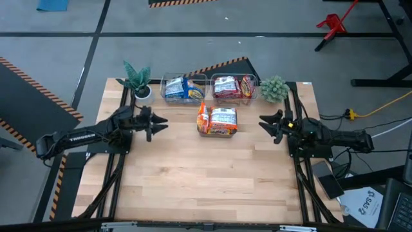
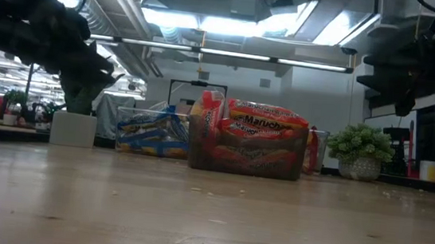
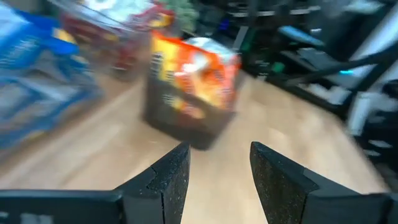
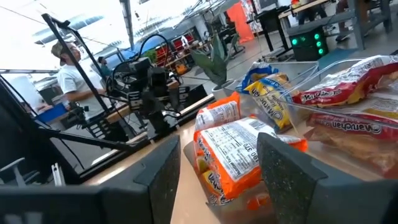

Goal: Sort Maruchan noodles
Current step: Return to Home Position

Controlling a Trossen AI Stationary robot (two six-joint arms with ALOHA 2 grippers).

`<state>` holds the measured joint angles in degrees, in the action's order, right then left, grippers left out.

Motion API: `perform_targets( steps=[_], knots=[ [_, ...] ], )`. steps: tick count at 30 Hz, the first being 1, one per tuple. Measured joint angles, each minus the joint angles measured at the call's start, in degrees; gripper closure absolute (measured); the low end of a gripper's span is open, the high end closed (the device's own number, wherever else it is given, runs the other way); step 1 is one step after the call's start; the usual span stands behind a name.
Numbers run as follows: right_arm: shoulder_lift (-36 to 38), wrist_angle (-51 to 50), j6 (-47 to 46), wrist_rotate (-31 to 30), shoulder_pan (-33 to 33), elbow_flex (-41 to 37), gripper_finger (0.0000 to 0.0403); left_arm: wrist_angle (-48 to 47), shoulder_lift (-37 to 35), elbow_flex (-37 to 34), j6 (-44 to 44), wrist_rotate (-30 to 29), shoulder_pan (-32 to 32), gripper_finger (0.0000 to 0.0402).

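Note:
Maruchan noodle packets lie in three places. Orange ones (image 1: pixel 217 120) are heaped in a dark tray (image 2: pixel 198 159) at mid-table. Blue ones (image 1: pixel 183 89) fill a clear bin at the far edge, and red ones (image 1: pixel 232 87) fill the clear bin beside it. My left gripper (image 1: pixel 162 122) hovers open to the left of the tray, pointing at it (image 3: pixel 219 149). To the tray's right, my right gripper (image 1: pixel 264 122) is open and holds nothing, with the orange packets (image 4: pixel 230 149) ahead of its fingers (image 4: pixel 217 152).
A spiky plant in a white pot (image 1: pixel 138 82) stands at the far left and a bushy green plant (image 1: pixel 274 88) at the far right. The near half of the wooden table (image 1: pixel 206 180) is bare. A person (image 4: pixel 69 65) stands in the room beyond the table.

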<state>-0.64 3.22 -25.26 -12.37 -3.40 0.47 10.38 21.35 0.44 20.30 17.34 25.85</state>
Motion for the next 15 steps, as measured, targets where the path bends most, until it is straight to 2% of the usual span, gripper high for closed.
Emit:
perform_targets(
  steps=[3,5,15],
  knots=[
    [0.0,-0.1,0.0,0.8,0.0,0.0,0.0205,-2.1,0.0,0.0,-1.2,-6.3,-0.8,0.0239],
    [0.0,-0.1,0.0,1.0,0.0,0.0,0.0205,-3.5,0.0,0.0,0.3,-8.3,-1.1,0.0239],
    [0.0,-0.2,0.0,1.0,0.0,0.0,0.0205,-3.6,0.0,0.0,0.1,-9.8,-1.1,0.0239]
  ],
)
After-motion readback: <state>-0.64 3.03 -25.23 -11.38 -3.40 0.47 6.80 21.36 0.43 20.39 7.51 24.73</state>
